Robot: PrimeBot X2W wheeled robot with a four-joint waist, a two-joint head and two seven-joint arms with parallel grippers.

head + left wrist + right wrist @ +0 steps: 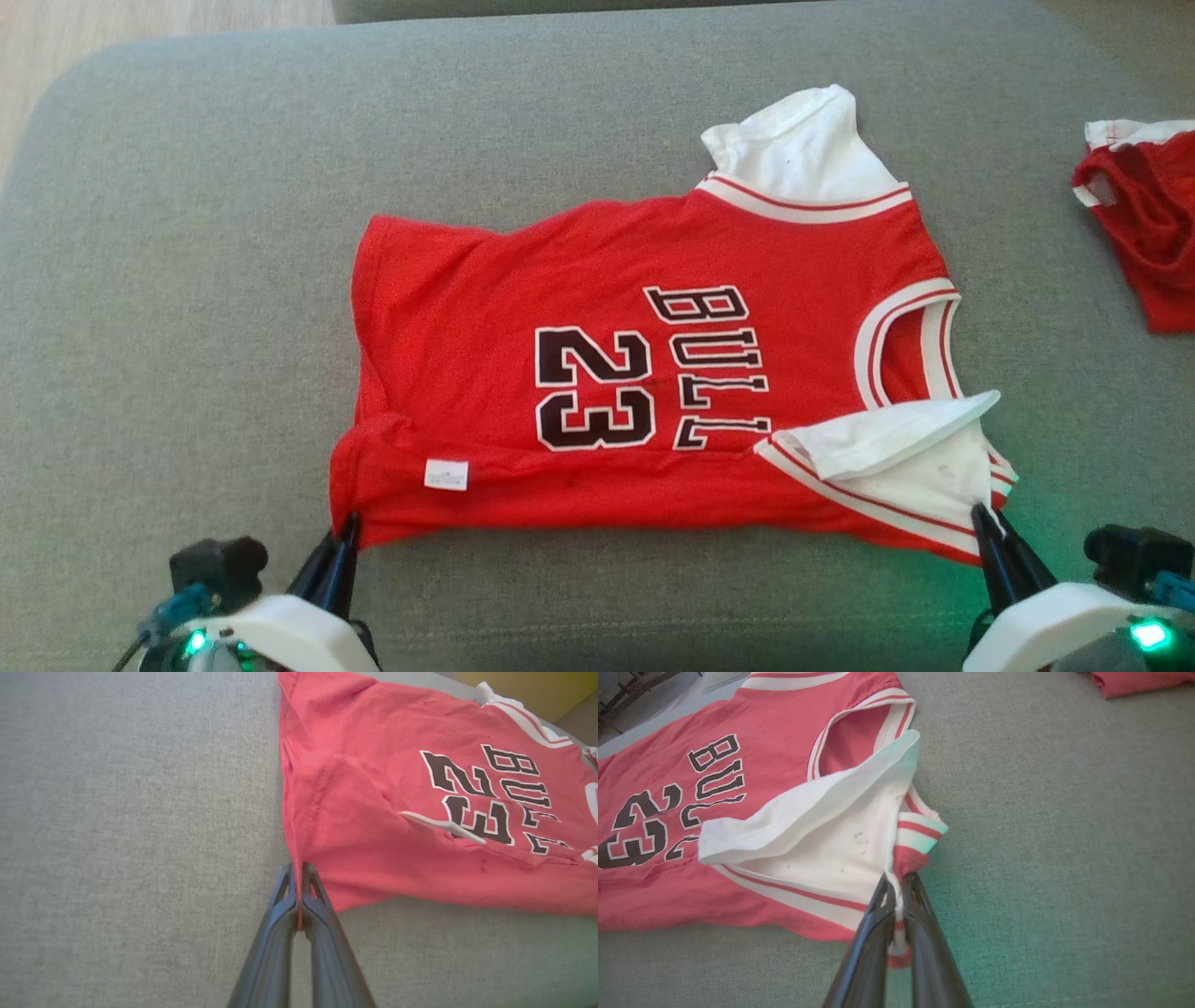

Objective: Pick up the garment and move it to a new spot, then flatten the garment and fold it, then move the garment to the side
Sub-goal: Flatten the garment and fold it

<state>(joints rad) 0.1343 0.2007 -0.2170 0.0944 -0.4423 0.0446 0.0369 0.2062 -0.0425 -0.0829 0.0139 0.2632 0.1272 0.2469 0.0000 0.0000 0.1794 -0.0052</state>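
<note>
Garment: red, thin-knit basketball jersey [653, 373] with white cap sleeves and a black "23" print. It lies spread on the middle of the grey woven-fabric cushion [187, 280], hem toward the cushion's left side and neck toward its right.

Your left gripper [347, 532] is pinched fully closed on the jersey's near hem corner, and the left wrist view shows red cloth between the fingers. Your right gripper [982, 518] is closed just as tight on the near shoulder, with the red-and-white striped trim caught between its fingers. Both grips sit toward the cushion's near edge.

Handling, as a judgement: the cloth is light, limp and has no stiffness. It'll likely sag between your two holds and drag on the cushion weave. Stitched corners and ribbed trim are thicker, so they're the best places to hold, and that's where you are.

It's not flat yet. The near white sleeve [896, 439] is flipped onto the front, and the near hem is rolled over with a small white label [445, 474] showing.

A second, crumpled red garment with white trim [1144, 224] lies at the cushion's right edge, well apart from the jersey. Mind it if you carry rightward; the cushion's left quarter is bare.
</note>
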